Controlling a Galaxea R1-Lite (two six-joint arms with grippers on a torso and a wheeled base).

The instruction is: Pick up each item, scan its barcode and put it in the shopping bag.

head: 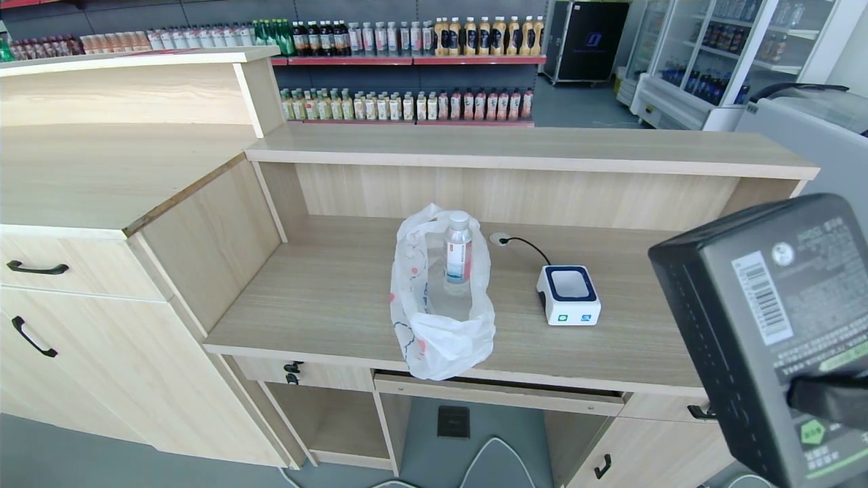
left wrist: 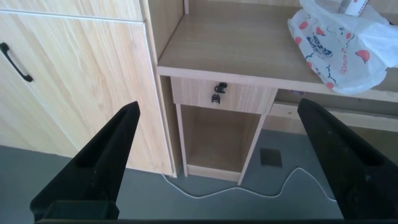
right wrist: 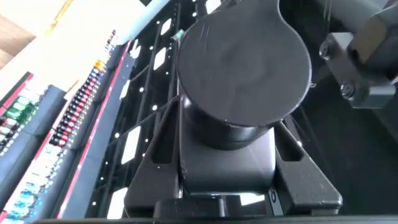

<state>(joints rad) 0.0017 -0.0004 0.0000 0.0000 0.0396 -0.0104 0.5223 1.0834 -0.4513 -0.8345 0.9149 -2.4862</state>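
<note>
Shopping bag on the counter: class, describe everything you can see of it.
The shopping bag is thin, translucent white plastic with red and dark printed marks, crumpled. It lies on the wooden counter with its mouth gaping upward and its near end drooping over the front edge. A clear bottle with a white cap stands upright inside. The scanner sits apart, on the robot's right of it.

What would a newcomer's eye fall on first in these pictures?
A big black container, barcode label showing, looms at the right foreground, held by the right claw. On the wooden counter sits a white shopping bag with a clear bottle standing in it, and a white scanner to its right.
</note>
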